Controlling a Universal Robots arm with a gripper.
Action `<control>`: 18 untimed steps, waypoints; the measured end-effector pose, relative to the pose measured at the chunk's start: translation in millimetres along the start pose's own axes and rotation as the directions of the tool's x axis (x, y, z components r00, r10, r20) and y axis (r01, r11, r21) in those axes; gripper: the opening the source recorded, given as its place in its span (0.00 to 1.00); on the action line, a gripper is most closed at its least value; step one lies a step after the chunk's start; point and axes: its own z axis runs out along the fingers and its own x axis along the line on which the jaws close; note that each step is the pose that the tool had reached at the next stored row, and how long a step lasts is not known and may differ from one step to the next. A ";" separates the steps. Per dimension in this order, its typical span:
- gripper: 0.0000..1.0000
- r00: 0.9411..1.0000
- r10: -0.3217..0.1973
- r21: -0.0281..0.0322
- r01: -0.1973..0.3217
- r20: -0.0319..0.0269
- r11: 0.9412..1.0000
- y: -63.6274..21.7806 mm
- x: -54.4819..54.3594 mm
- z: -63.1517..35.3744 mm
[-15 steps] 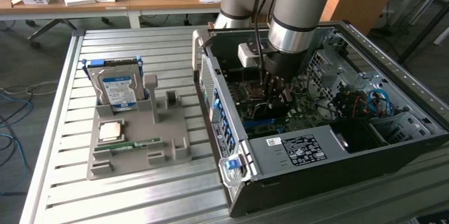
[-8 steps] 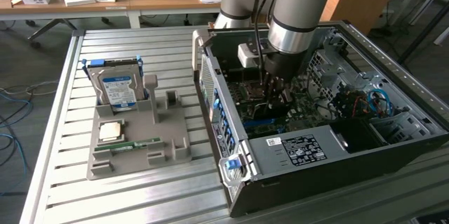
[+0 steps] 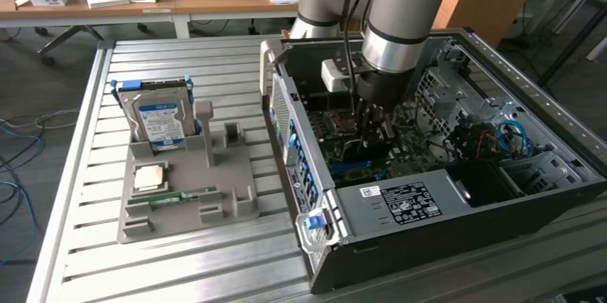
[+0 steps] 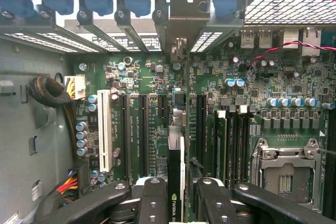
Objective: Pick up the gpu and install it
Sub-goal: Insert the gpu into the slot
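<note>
Gpu (image 4: 176, 156): thin card seen edge-on, clamped between the two black fingers (image 4: 152, 198) of the gripper (image 4: 177, 187). It reaches from the jaws down toward the green motherboard (image 4: 152, 77) inside the open computer case (image 3: 399, 203); whether its edge sits in a slot cannot be told. Beside the jaws on one side is a white slot (image 4: 105, 129) and on the other the CPU socket (image 4: 286, 174). Well apart from the jaws, outside the case, a grey holder (image 3: 190, 175) carries a blue-labelled hard drive (image 3: 161, 121) and a green memory stick (image 3: 180, 195).
</note>
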 end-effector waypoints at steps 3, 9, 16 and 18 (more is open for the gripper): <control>0.26 1.000 0.000 0.000 0.000 0.001 1.000 0.0 0.0 0.3; 0.26 1.000 0.000 0.000 0.000 0.001 1.000 0.0 0.0 1.2; 0.26 1.000 0.000 0.000 0.000 0.001 1.000 0.1 -1.2 2.6; 0.26 1.000 0.000 0.000 0.000 0.001 1.000 0.2 -1.2 3.5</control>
